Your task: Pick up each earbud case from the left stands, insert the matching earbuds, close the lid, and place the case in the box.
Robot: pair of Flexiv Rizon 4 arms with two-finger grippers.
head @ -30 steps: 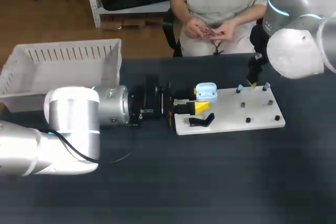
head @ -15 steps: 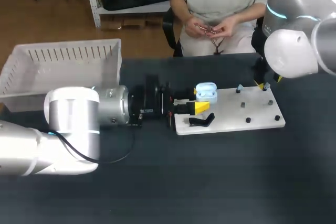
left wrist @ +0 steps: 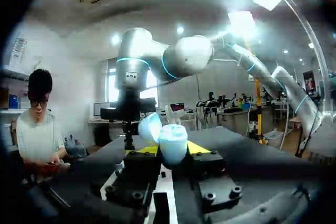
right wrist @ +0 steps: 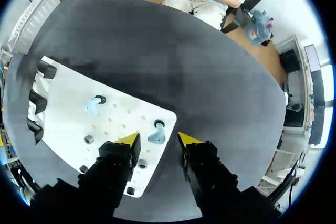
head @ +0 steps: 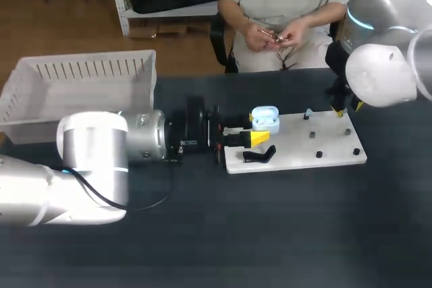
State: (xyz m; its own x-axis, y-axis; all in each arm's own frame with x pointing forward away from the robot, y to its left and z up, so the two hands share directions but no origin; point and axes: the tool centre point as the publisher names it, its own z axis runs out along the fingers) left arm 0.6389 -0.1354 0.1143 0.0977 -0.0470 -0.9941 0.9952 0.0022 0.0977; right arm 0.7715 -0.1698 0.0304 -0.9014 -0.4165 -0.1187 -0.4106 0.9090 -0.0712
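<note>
The left gripper (left wrist: 172, 149) is lying low over the dark table (head: 283, 227), at the near-left end of the white board (head: 331, 141). Its yellow tips are pressing the light blue earbud case (left wrist: 173, 142) from both sides, so it is gripping the case. The case is held upright above the board with its mouth facing up. Its lid (head: 265, 110) is hanging open, leaning back toward the far edge of the table. A black stand (head: 260, 155) is sitting on the board, lower than the case, nearer to the front edge.

The right gripper (right wrist: 158, 140) is hovering above the far-right corner of the board with its fingers apart. A light blue earbud (right wrist: 156, 137) is resting at a small black peg between the two tips, and neither tip is touching it. A second earbud (right wrist: 93, 106) is sitting at another peg further along the board. The white box (head: 77, 85) is standing at the far-left corner of the table, well apart from the board.
</note>
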